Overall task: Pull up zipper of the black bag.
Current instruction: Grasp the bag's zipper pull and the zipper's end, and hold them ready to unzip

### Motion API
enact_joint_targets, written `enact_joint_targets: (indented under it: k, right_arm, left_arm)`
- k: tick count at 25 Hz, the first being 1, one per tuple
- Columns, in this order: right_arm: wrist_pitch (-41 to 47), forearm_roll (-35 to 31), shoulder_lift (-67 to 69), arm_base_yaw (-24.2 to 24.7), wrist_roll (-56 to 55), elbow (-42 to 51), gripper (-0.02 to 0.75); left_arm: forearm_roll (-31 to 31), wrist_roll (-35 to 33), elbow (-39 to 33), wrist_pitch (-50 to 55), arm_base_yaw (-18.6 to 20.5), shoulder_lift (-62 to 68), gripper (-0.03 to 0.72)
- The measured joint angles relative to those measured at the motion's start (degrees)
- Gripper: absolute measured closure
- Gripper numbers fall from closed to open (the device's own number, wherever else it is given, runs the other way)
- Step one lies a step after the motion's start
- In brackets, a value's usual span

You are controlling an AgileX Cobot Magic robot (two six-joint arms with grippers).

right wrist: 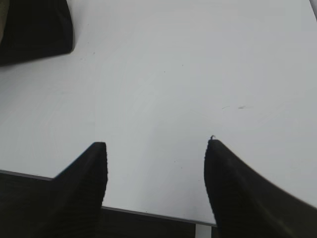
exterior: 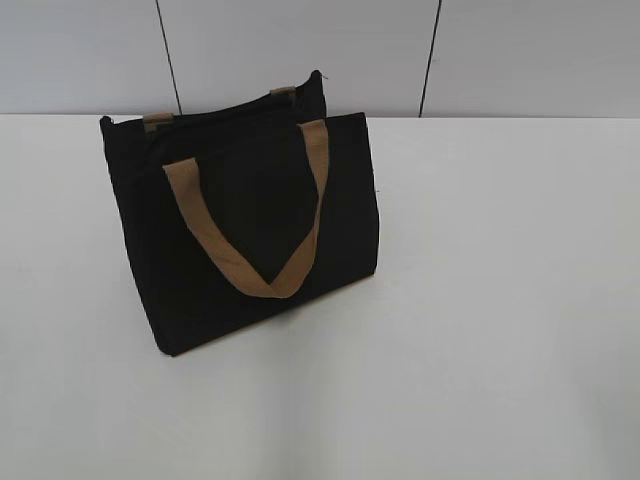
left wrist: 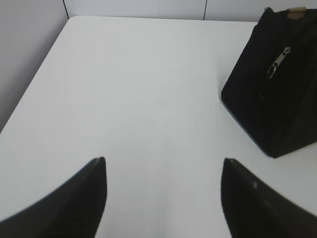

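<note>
The black bag (exterior: 250, 215) stands upright on the white table, left of centre in the exterior view, with a tan handle (exterior: 262, 255) hanging down its near face. In the left wrist view the bag (left wrist: 277, 94) is at the far right, and the silver-grey zipper pull (left wrist: 278, 61) hangs on its end panel. A corner of the bag (right wrist: 34, 27) shows at the top left of the right wrist view. My left gripper (left wrist: 163, 161) is open and empty above bare table, well left of the bag. My right gripper (right wrist: 156, 144) is open and empty near the table's front edge. Neither gripper shows in the exterior view.
The white table (exterior: 480, 300) spreads to the right and in front of the bag. A grey panelled wall (exterior: 300, 40) runs behind it. The table's front edge (right wrist: 148, 213) lies under my right gripper, and its left edge (left wrist: 29, 94) shows in the left wrist view.
</note>
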State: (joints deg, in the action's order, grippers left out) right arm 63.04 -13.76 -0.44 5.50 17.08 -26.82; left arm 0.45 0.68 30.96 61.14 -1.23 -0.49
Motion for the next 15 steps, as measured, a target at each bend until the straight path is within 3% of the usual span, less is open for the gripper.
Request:
enact_joint_targets:
  k: [15]
  right_arm:
    - [-0.06, 0.0, 0.0, 0.0, 0.0, 0.0, 0.269]
  left_arm:
    - [0.0, 0.0, 0.0, 0.0, 0.0, 0.0, 0.151]
